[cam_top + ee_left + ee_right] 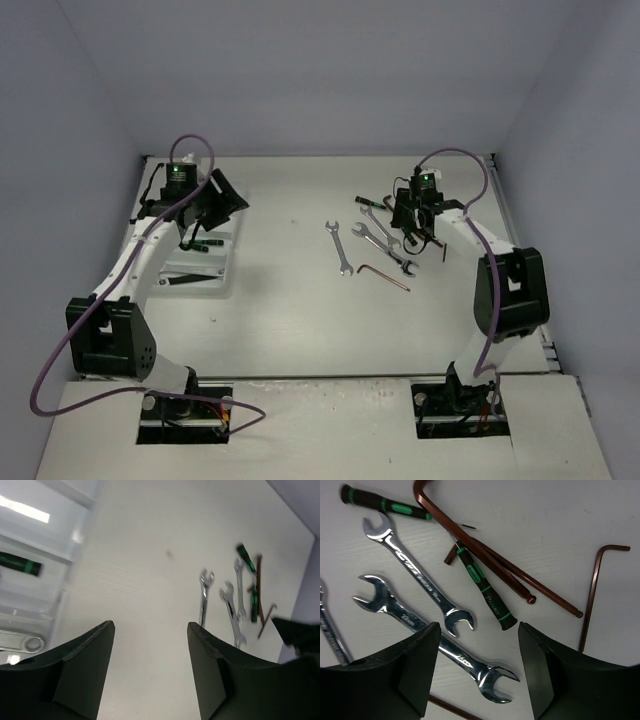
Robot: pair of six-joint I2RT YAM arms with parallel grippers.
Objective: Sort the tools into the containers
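Note:
The white tray [218, 268] lies at the left, its long slots [45, 540] holding a green-black screwdriver [20, 564] and a silver wrench [22, 643]. My left gripper [205, 222] hangs over the tray's right edge, its jaws [150, 627] open and empty. At the right, loose tools lie in a heap: silver wrenches [415, 575] [390, 607], screwdrivers [487, 597] [385, 504] and red-brown hex keys [485, 555] [592, 590]. My right gripper [418, 218] hovers low over them, open [479, 627], behind the lower wrench's head [500, 677] without touching it.
One wrench [340, 248] and one hex key [385, 276] lie apart, left of and in front of the heap. Bare tabletop [290, 290] separates tray and tools. Grey-blue walls close in the back and both sides.

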